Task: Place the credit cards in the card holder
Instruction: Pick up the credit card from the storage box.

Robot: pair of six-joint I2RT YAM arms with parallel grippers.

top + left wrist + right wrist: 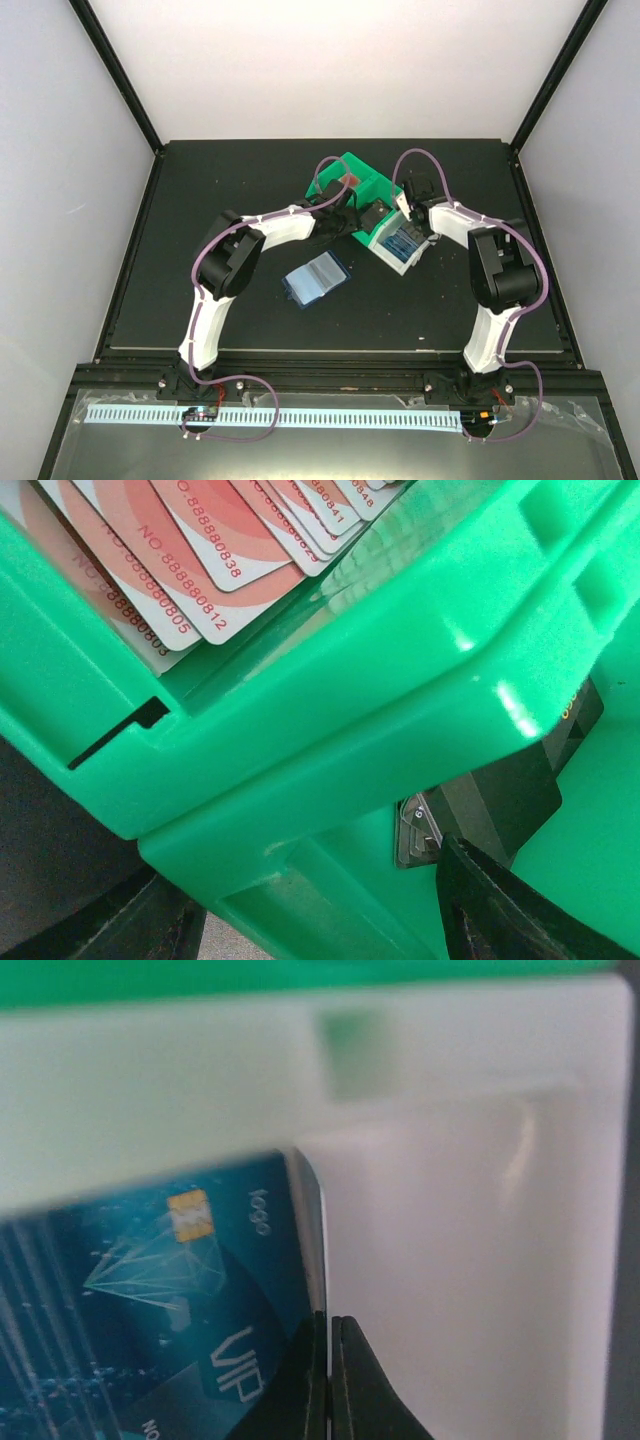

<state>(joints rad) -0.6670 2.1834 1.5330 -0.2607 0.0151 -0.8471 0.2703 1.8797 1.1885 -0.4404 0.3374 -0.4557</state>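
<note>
The card holder (315, 277) lies open on the table, its pale blue sleeves up, apart from both grippers. Red-and-white credit cards (170, 550) lie fanned in a green compartment of the tray (372, 185). A dark card (520, 785) sits in the neighbouring compartment. My left gripper (349, 216) is open in the left wrist view (320, 925), straddling the green outer wall (330, 730), with one fingertip (500, 910) at the dark card's corner. Blue VIP cards (180, 1290) lie in the white compartment (450, 1260). My right gripper (328, 1380) is shut on the edge of a blue card.
The green and white tray stands at the back middle of the black mat (250, 320), with both arms bent in over it. The white compartment's wall (300, 1070) is close ahead of the right fingers. The mat's raised rim (330, 352) runs along the near edge.
</note>
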